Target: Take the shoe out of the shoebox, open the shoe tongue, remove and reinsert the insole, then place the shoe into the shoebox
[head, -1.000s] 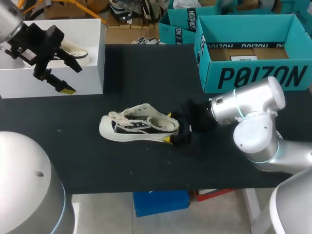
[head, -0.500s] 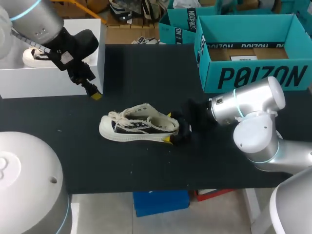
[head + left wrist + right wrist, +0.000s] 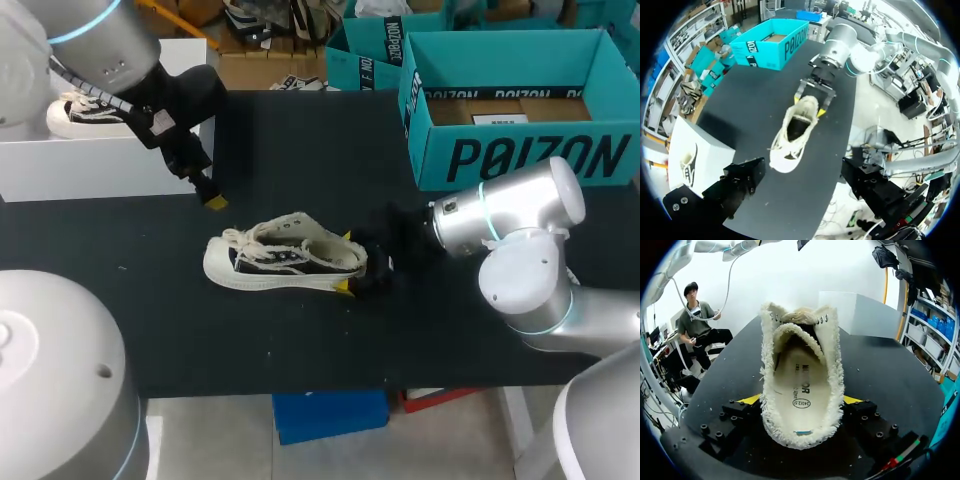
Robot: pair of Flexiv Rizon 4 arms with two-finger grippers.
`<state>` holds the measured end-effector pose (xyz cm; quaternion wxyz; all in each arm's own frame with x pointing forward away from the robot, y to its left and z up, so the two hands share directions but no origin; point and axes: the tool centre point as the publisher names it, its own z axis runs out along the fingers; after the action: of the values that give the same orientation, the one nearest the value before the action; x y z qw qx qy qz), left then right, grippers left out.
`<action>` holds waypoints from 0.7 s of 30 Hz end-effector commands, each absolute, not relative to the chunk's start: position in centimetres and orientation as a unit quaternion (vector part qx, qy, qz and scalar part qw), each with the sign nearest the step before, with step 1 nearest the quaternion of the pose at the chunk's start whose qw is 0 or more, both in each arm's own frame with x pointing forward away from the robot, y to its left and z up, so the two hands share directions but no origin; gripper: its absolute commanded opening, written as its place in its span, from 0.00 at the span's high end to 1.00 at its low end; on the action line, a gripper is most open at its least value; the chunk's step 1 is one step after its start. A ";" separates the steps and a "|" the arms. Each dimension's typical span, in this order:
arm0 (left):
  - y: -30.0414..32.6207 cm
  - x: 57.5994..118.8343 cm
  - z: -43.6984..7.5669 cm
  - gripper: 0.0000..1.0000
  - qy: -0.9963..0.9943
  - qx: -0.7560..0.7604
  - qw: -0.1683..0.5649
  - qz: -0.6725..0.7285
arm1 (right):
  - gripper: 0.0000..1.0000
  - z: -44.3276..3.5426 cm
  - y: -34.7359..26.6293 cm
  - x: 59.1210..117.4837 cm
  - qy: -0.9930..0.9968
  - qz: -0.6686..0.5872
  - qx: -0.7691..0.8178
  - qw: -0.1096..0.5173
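As right claw (image 3: pixel 801 401) clamps the shoe (image 3: pixel 280 262), left claw (image 3: pixel 211 196) hangs nearby; seemingly apart.

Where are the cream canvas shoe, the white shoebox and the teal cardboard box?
cream canvas shoe (image 3: pixel 285 258): head view, its side.
white shoebox (image 3: pixel 95 167): head view, front wall.
teal cardboard box (image 3: pixel 530 157): head view, front wall.

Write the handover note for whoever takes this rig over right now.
Right gripper: shut on the heel of the shoe, which stands on its sole on the table.
Left gripper: open, empty, above the table between the white box and the shoe.
White box: at the table's far left, another shoe in it.
Done: shoe out of the box. Insole lies inside the shoe; whether it has been out cannot be told.
To do: open the tongue, insole out and back in, shoe into the box.
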<state>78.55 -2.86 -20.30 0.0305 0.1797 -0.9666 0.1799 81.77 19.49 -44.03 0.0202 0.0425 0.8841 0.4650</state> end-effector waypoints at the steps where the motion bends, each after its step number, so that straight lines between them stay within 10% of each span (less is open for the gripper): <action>1: -2.8 78.5 -20.3 0.00 -0.967 0.180 0.030 0.179 | 1.00 -44.5 19.8 81.8 0.884 0.465 0.043 0.021; 21: -6.8 80.1 -23.0 0.00 -0.887 0.460 -0.009 0.028 | 1.00 -44.5 19.8 81.8 0.884 0.465 0.043 0.021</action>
<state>79.92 -5.16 -22.70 0.0101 0.4125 -0.9060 0.0944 81.77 19.49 -44.03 0.0202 0.0425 0.8841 0.4650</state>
